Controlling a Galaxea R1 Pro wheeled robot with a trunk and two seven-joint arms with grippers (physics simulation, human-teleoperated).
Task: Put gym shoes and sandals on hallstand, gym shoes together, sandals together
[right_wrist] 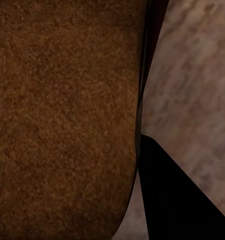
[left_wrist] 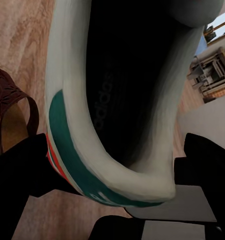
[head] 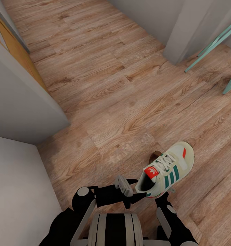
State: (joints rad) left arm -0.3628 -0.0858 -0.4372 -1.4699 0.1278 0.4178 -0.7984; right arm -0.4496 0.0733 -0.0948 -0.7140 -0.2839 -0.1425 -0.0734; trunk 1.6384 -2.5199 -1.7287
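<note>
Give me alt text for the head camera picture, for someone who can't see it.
A cream-white gym shoe with green stripes is held up at its heel by the robot's left gripper, above a light wood-plank corridor floor. A dark brown sandal peeks out behind the shoe; grey walls flank the corridor.

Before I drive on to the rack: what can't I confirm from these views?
- Sandal: head view, mostly hidden under the gym shoe.
- Right hand: right wrist view, sandal footbed blocks it; grip unclear.
- Hallstand: out of frame.
</note>
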